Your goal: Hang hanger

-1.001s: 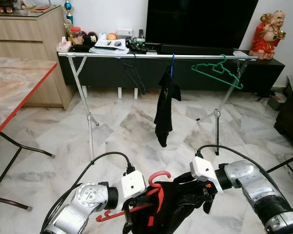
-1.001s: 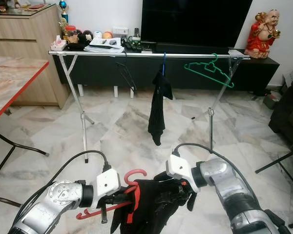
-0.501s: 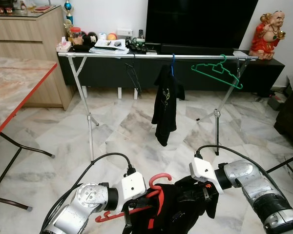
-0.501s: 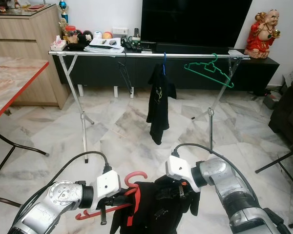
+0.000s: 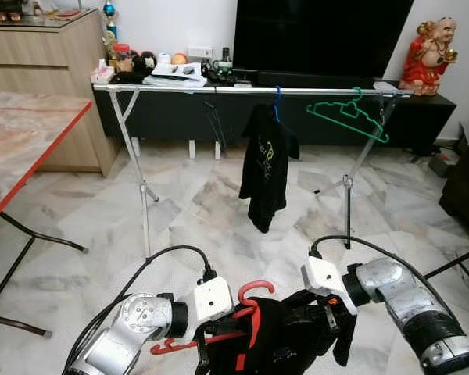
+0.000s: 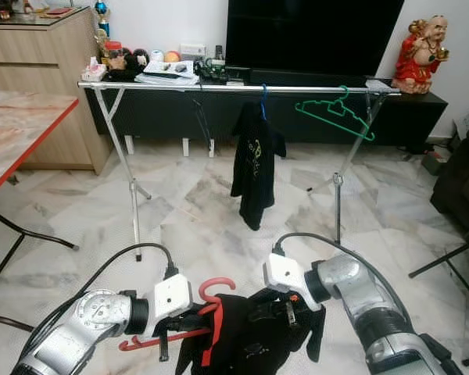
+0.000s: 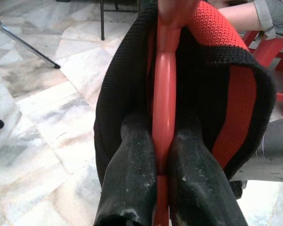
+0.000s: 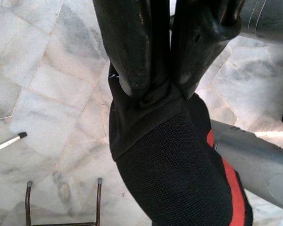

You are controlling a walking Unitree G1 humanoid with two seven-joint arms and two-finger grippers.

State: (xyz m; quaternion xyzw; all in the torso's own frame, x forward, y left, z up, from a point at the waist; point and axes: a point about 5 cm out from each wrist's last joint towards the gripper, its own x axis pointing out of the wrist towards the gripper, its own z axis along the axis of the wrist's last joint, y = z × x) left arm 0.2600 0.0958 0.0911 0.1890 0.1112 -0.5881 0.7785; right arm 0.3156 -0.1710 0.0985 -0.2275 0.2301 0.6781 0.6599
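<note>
A red plastic hanger [image 5: 248, 293] carries a black garment with a red stripe [image 5: 285, 344], held low in front of me. My left gripper [image 7: 162, 155] is shut on the hanger's red bar, its two black fingers [image 7: 132, 174] pinching it from both sides. My right gripper [image 8: 156, 80] is shut on a fold of the black garment [image 8: 170, 155]. The metal clothes rail [image 5: 250, 91] stands a few steps ahead, across the marble floor.
On the rail hang a black shirt on a blue hanger [image 5: 264, 168], a green hanger [image 5: 348, 116] and a thin black hanger [image 5: 216, 123]. A red-edged table [image 5: 23, 141] is at the left, a dark TV cabinet [image 5: 297, 109] behind the rail, a sofa edge [image 5: 465, 187] at right.
The black shirt on the rail has swung round, turning its printed face toward me. My two grippers keep their hold, and the garment has sunk slightly lower.
</note>
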